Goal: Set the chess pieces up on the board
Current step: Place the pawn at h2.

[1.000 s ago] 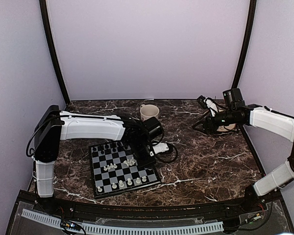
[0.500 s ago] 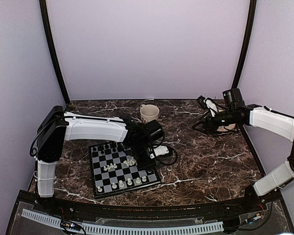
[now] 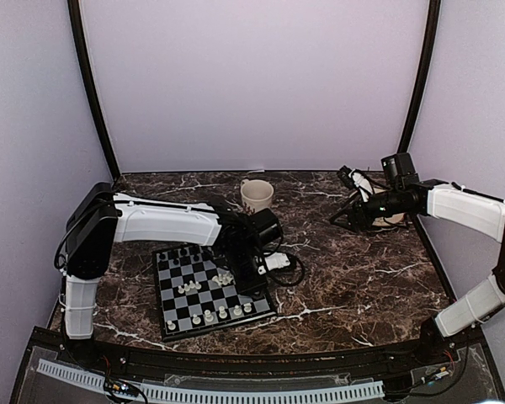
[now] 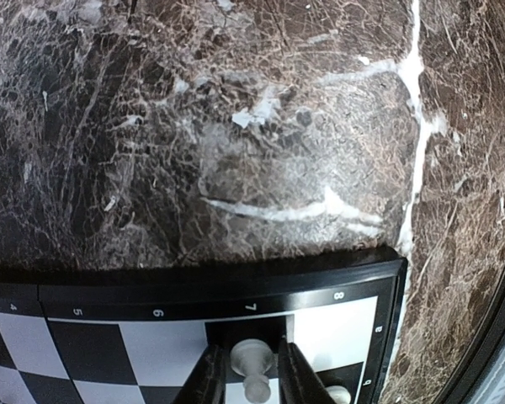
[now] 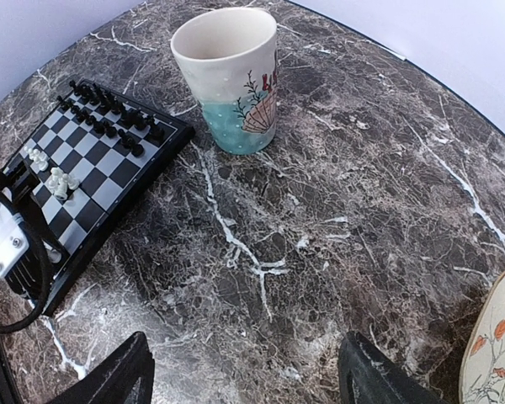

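The board point(image 3: 204, 296) lies in front of my left arm, with black chess pieces point(image 3: 185, 251) along its far edge and white chess pieces point(image 3: 209, 316) on its near rows. My left gripper point(image 3: 249, 274) is low over the board's right edge. In the left wrist view its fingers point(image 4: 212, 370) are parted around a white pawn point(image 4: 252, 364) over the dark square by column 7 of the board point(image 4: 194, 303). My right gripper point(image 3: 353, 217) hangs open and empty over the marble at the far right point(image 5: 244, 379).
A cream and teal mug point(image 3: 256, 194) stands behind the board; it also shows in the right wrist view point(image 5: 229, 80). A cream floral dish point(image 5: 497, 345) lies at the far right. Cables point(image 3: 288, 263) loop beside the left gripper. Another white piece point(image 4: 337, 394) stands near column 8.
My left arm's shoulder has shifted slightly right while its gripper stays low over the board's right edge. The right arm has barely moved.
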Motion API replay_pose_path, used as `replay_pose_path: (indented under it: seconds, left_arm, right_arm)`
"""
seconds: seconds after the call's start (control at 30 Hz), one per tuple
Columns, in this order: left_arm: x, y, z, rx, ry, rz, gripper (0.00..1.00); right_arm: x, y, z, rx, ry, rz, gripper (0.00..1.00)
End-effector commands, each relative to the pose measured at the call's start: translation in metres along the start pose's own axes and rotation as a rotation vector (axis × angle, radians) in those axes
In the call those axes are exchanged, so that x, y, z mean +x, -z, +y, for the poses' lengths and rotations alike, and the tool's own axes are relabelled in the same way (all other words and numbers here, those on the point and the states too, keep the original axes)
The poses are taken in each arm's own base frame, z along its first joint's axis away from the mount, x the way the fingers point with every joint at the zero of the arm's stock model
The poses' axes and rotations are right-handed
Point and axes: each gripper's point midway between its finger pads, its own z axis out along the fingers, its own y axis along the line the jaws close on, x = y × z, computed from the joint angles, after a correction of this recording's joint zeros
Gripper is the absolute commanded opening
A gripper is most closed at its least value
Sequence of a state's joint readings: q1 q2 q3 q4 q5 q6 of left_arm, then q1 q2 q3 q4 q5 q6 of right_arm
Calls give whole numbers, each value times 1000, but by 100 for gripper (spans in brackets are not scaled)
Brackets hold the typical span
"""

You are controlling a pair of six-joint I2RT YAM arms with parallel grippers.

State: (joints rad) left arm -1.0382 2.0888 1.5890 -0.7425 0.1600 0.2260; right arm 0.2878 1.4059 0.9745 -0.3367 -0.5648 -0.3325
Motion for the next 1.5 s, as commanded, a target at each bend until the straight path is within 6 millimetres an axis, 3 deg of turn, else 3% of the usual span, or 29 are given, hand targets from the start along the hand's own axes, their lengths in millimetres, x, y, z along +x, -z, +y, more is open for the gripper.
replay_pose_path:
  seconds: [0.0, 0.17, 0.43, 0.6, 0.7, 0.9, 1.47]
  left_arm:
    - [2, 5, -3, -1, -9, 14, 27]
    - [-9, 18, 2, -41, -6, -32, 31]
    - [-23, 66, 7, -100, 0, -190, 34]
    - [-3, 82, 43, -181, 132, -214, 33]
    - [18, 81, 61, -197, 214, -172, 27]
    - [36, 69, 70, -207, 275, -118, 27]
    - [45, 43, 78, -184, 314, -53, 28]
  right_arm:
    - [-3, -2, 0, -10, 13, -16, 75]
    - [-3, -2, 1, -12, 14, -16, 75]
    - [-1, -4, 0, -18, 10, -8, 75]
    - [-1, -4, 0, -23, 8, -7, 75]
    - [0, -4, 0, -21, 10, -6, 75]
    - [0, -5, 0, -23, 8, -4, 75]
    - [1, -6, 0, -24, 7, 0, 75]
